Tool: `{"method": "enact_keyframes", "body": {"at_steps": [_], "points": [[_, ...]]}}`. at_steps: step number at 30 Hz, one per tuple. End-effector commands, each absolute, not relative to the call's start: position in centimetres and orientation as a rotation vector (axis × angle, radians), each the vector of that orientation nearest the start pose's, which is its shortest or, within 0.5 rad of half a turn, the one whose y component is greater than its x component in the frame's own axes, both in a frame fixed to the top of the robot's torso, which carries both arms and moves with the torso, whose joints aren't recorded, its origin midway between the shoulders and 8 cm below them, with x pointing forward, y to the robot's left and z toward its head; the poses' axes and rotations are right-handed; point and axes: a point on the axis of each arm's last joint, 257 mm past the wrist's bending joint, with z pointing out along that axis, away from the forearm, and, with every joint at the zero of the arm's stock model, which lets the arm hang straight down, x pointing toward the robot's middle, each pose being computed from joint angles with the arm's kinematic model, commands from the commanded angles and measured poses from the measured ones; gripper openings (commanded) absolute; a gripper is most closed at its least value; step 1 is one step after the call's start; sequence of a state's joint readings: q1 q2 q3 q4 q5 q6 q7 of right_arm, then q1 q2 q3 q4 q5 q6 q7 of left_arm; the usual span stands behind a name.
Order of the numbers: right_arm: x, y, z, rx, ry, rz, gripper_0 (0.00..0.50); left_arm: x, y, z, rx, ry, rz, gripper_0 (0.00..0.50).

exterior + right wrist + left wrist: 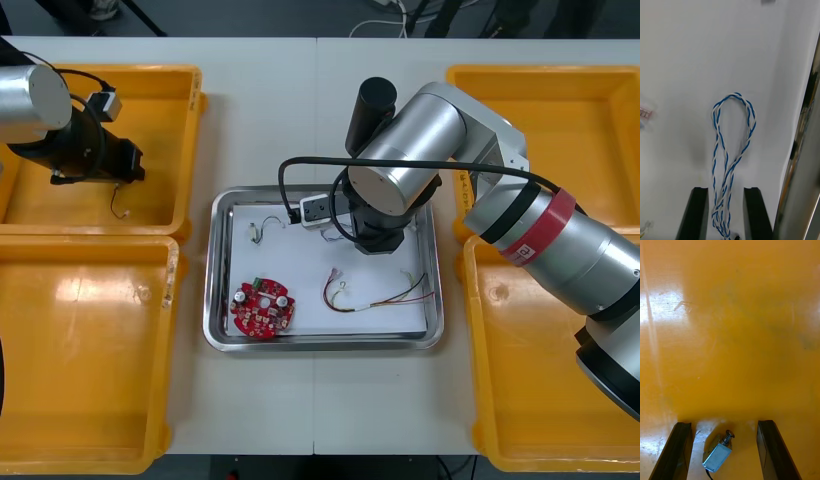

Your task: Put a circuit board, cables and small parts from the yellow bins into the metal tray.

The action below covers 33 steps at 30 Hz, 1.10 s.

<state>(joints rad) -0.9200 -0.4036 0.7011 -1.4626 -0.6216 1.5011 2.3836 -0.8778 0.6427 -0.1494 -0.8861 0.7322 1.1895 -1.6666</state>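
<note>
My right gripper (725,188) is low over the white inside of the metal tray (222,270), opening around a twisted blue and white cable (733,123) whose loop lies flat on the tray floor ahead of the fingers. In the tray lie a round red circuit board (262,308), a red and yellow cable (375,295) and a small metal part (262,230) with thin wires. My left gripper (724,423) is down in the far left yellow bin (160,100), open, with a small metal part (717,454) lying on the bin floor between its fingers.
The tray's shiny wall (805,150) runs close beside the right gripper. The near left bin (90,360), the far right bin (560,110) and the near right bin (540,400) flank the tray. The right arm (420,150) reaches across the tray's far side.
</note>
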Motion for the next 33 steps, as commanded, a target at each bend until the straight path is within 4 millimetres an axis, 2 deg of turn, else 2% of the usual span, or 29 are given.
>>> {"method": "enact_keyframes", "body": {"at_steps": [1,6,15,23,28,33], "points": [[51.3,-5.0,-24.2,-2.114,1.758,-0.404,0.5,58.6,38.4,-25.6,0.225,2.649,0.053,0.5],[51.2,-5.2,-23.9,-2.114,1.759,-0.41,0.5,57.9,38.9,-24.3,0.24,2.673,0.072,0.5],[50.0,-6.2,-21.8,-2.128,1.759,-0.456,0.5,57.8,38.8,-24.2,0.239,2.675,0.07,0.5],[49.2,-8.5,-18.9,-2.084,1.848,-0.45,0.5,58.5,38.2,-23.0,0.255,2.639,0.075,0.5],[49.1,-10.8,-17.0,-2.02,1.946,-0.428,0.5,59.1,37.5,-21.9,0.265,2.609,0.07,0.5],[48.8,-13.1,-14.9,-1.956,2.039,-0.421,0.5,59.2,37.4,-21.7,0.274,2.602,0.074,0.5]]}}
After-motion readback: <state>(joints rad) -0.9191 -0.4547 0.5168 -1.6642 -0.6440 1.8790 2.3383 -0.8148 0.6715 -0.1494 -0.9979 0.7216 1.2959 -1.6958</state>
